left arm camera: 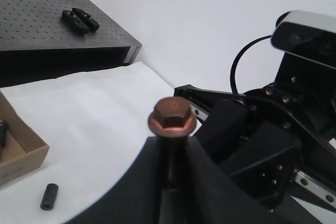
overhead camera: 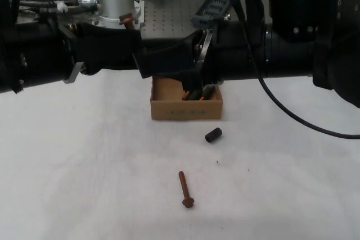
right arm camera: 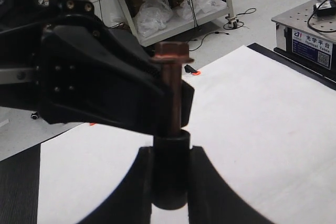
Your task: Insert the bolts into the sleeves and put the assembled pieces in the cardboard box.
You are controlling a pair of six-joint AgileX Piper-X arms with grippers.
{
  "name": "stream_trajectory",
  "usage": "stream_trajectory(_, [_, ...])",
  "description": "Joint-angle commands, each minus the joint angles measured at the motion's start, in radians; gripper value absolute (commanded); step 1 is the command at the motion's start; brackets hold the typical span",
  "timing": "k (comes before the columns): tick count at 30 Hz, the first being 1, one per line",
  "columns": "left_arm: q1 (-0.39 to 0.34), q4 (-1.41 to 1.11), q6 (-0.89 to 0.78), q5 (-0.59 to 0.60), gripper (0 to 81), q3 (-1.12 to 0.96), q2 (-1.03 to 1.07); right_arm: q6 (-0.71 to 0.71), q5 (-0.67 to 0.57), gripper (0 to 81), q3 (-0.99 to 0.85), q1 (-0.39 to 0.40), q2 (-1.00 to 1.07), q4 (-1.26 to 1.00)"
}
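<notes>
- Presently we find both arms meeting above the cardboard box (overhead camera: pixel 185 108), which sits on the white-covered desk (overhead camera: pixel 84 184).
- We log the left claw (left arm camera: pixel 170 145) as pinched together on the held bolt (left arm camera: pixel 171 119), just beneath its copper-coloured hex head.
- We log the right claw (right arm camera: pixel 171 156) as clamped on a black sleeve (right arm camera: pixel 170 182). The held bolt's shank runs into the sleeve and its head stands clear of it.
- The two claws face each other, close together.
- Inside the box we make out a few orange and dark pieces (overhead camera: pixel 194 95), partly hidden by the claws.
- We see a loose sleeve (overhead camera: pixel 213 135) lying on the desk just in front of the box.
- A loose bolt (overhead camera: pixel 184 189) lies nearer us, apart from the loose sleeve, with its head toward us.
- A grey perforated plate (left arm camera: pixel 52 14) stands beyond the white cover.
</notes>
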Motion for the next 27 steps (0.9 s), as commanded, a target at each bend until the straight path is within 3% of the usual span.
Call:
stream_trajectory(1, [0.004,0.011,0.023,0.026,0.6,0.003,-0.001,0.000,0.012,2.8,-0.022,-0.009,-0.017,-0.036])
stream_trajectory(7, [0.004,0.011,0.037,0.049,3.0,0.003,-0.001,0.000,0.008,2.8,-0.022,-0.009,-0.017,-0.036])
stream_trajectory(9, [0.004,0.011,0.037,0.077,11.5,0.003,-0.001,0.000,0.005,2.8,-0.022,-0.009,-0.017,-0.036])
stream_trajectory(12, [0.004,0.011,0.037,0.084,33.2,0.003,-0.001,0.000,0.005,2.8,-0.022,-0.009,-0.017,-0.036])
stream_trajectory(14, [0.004,0.011,0.031,0.070,43.1,0.003,-0.001,0.000,0.005,2.8,-0.022,-0.009,-0.017,-0.036])
stream_trajectory(22, [0.011,0.011,0.020,0.013,44.0,0.003,-0.001,0.000,0.005,2.8,-0.022,-0.011,-0.017,-0.036])
stream_trajectory(27, [0.078,0.018,0.020,0.002,43.1,0.003,-0.026,0.000,0.024,2.8,-0.022,-0.035,-0.017,0.007])
